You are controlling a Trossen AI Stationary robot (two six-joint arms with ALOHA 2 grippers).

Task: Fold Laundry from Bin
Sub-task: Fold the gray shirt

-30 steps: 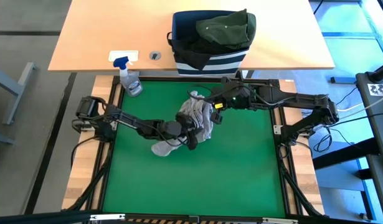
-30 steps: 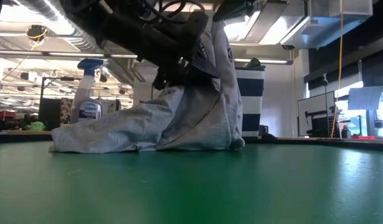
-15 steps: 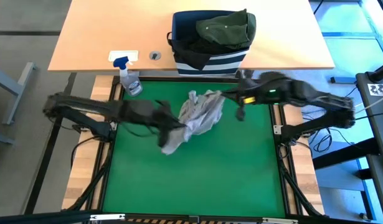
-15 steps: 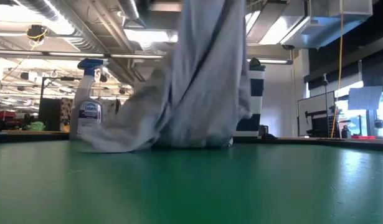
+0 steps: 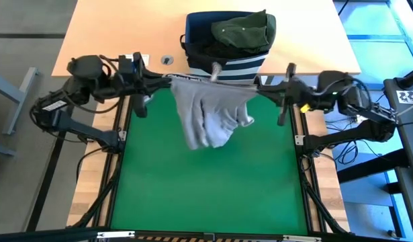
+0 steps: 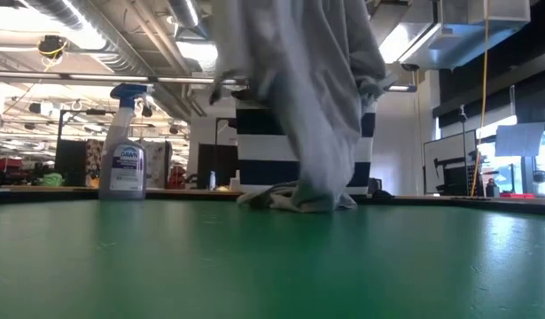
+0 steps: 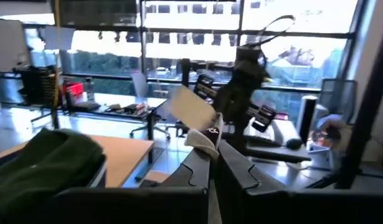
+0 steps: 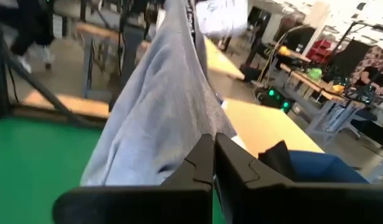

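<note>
Light grey garment (image 5: 209, 114) is held stretched above the green mat (image 5: 213, 188), in front of the striped bin (image 5: 226, 64); its hem drags. Left gripper (image 5: 171, 82) and right gripper (image 5: 254, 87) are each pinched on an upper corner. Tension should be kept even while lowering flat.

Open-plan lab: ceiling ducts (image 6: 95, 35), workbenches (image 7: 116, 109), big windows (image 7: 191, 37).

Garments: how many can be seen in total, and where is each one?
3. The light grey garment hangs stretched between both grippers above the green mat. The dark olive garment and black garment lie in the bin; more may be hidden beneath.
</note>
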